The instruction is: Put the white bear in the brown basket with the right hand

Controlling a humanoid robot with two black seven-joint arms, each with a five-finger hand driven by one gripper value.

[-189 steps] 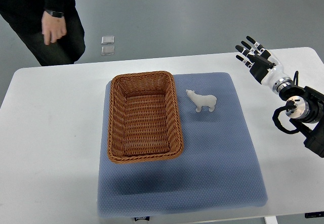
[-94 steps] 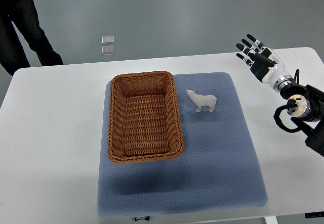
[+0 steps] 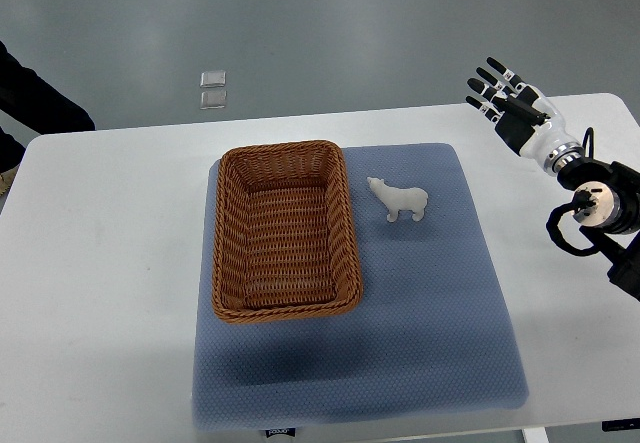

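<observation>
A small white bear (image 3: 399, 200) stands on the blue mat (image 3: 430, 303), just right of the brown wicker basket (image 3: 285, 231). The basket holds nothing that I can see. My right hand (image 3: 508, 103) hovers over the table's far right corner, well to the right of the bear and a little farther back. Its black-tipped fingers (image 3: 487, 87) are spread and hold nothing. The right arm comes in from the right edge. No left arm shows.
The white table (image 3: 100, 263) carries the mat. A person's dark clothing (image 3: 30, 103) shows at the left edge beyond the table. Two small square plates (image 3: 212, 89) lie on the grey floor behind it.
The person has stepped away to the left, almost out of the picture. My right hand has risen slightly toward the table's back edge, fingers still spread. Bear and basket have not moved.
</observation>
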